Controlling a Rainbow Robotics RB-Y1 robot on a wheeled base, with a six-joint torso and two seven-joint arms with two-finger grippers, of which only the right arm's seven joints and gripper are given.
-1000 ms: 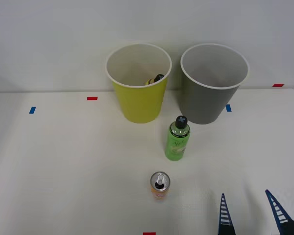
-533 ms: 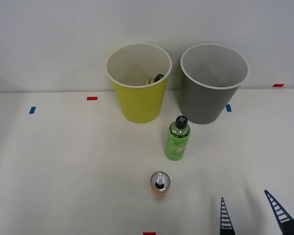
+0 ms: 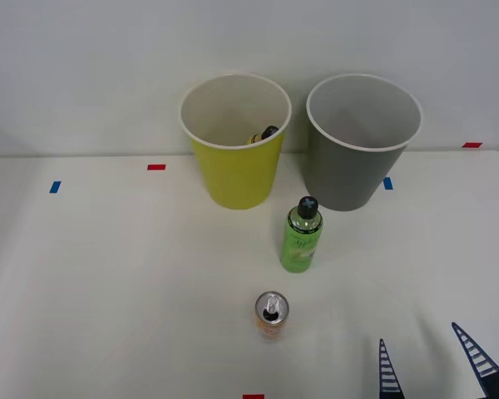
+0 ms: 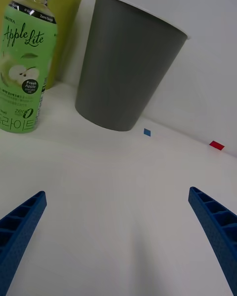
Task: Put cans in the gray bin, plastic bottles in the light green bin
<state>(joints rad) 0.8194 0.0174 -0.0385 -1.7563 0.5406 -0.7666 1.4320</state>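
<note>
Our right gripper [image 3: 437,362] hangs low over the table [image 3: 108,283] at its near right corner, blue ribbed fingers [image 4: 215,227] spread wide apart and holding nothing. We judge the step in hand to be the approach for the next pickup.

Two things stand on the table. An orange-and-white can [image 3: 271,314] stands upright near the front edge, well to the left of our gripper. A green plastic bottle [image 3: 301,236] with a black cap stands upright farther back, just in front of the gap between the light green bin [image 3: 234,141] and the gray bin [image 3: 363,143]. Something dark-capped already lies inside the light green bin; we cannot tell more of it.

In the wrist view the bottle [image 4: 27,59] sits off to one side of the fingers and the gray bin [image 4: 126,64] lies straight ahead, so we are not lined up on either object.

To do this well, we first pick one target and centre it between the fingers before advancing. For the can, we swing left and close around its body below the top, keeping it upright. For the bottle, we grip the label band, not the narrow neck, and approach from the front so we do not knock it against the bins. Then we lift clear above the white rim before releasing: can to gray, bottle to light green.
</note>
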